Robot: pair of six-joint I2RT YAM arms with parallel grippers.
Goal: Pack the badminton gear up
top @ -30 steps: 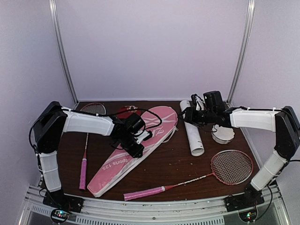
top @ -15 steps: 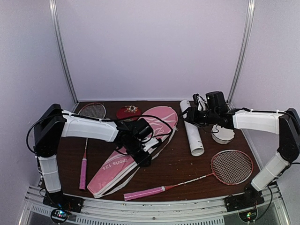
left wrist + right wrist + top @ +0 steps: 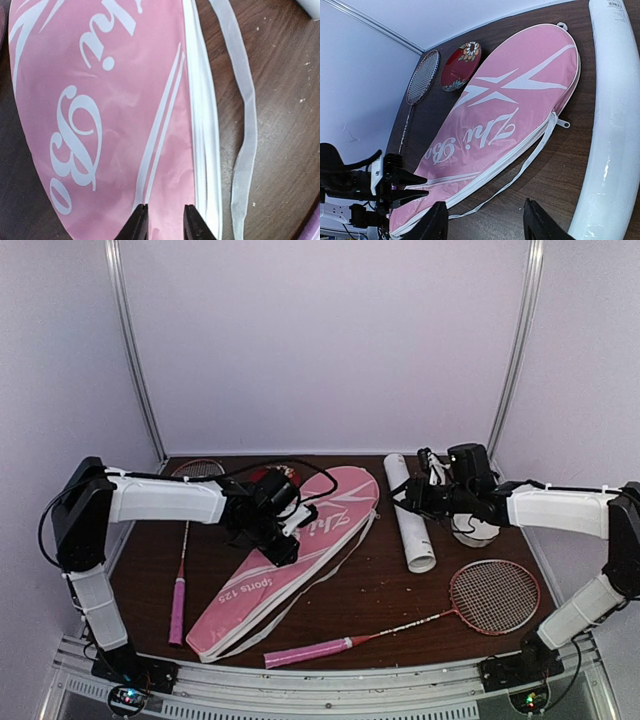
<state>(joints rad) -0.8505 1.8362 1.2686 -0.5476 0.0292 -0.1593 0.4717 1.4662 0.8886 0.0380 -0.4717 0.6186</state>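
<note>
— Start big. How do the arms stand?

— Over the brown table, the left arm rises from its base, bends at the elbow and reaches flat to the right, with its wrist tipped down over the pink bag. The right arm mirrors it, reaching left, its wrist near the far half of the white tube.

— And the gear?

— The bag lies diagonally mid-table, the tube just right of it. One racket lies front right, handle pointing toward the bag's narrow end. The other racket lies along the left side. A white bowl sits under the right forearm, beside the tube. A red dish sits by the bag's far edge.

— Fingers?

— The left gripper shows a narrow gap with pink cloth between the tips; whether it pinches the bag, I cannot tell. The right gripper is about half open, with table and the bag's white strap in view between its fingers.
</note>
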